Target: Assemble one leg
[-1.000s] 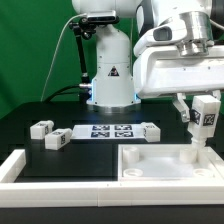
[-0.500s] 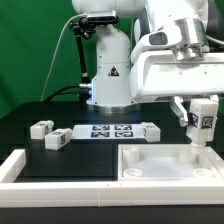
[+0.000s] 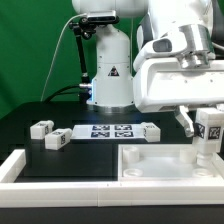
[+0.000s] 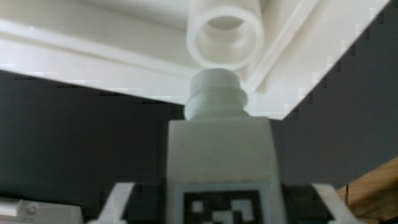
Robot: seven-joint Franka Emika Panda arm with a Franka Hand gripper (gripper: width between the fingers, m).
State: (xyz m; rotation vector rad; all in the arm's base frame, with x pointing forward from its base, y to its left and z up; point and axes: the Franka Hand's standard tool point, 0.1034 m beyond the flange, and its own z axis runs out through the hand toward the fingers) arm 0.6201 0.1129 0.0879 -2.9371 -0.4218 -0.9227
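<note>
My gripper (image 3: 205, 124) is shut on a leg (image 3: 211, 130), a white block with a square tag, and holds it upright over the near right corner of the large white rimmed tray part (image 3: 160, 168). In the wrist view the held leg (image 4: 222, 150) fills the middle between my fingers (image 4: 121, 200). Its round peg (image 4: 215, 92) points at a round hole (image 4: 226, 35) in the tray's corner and its tip is just short of the hole.
Two loose legs (image 3: 41, 128) (image 3: 57, 139) lie at the exterior view's left and another (image 3: 150, 131) lies at the marker board's end. The marker board (image 3: 110, 131) is at mid-table. A white rail (image 3: 18, 166) runs along the front left. The robot base (image 3: 110, 75) stands behind.
My gripper has carried the leg a little toward the exterior view's right and slightly down, closer to the tray's corner. The loose legs have not moved.
</note>
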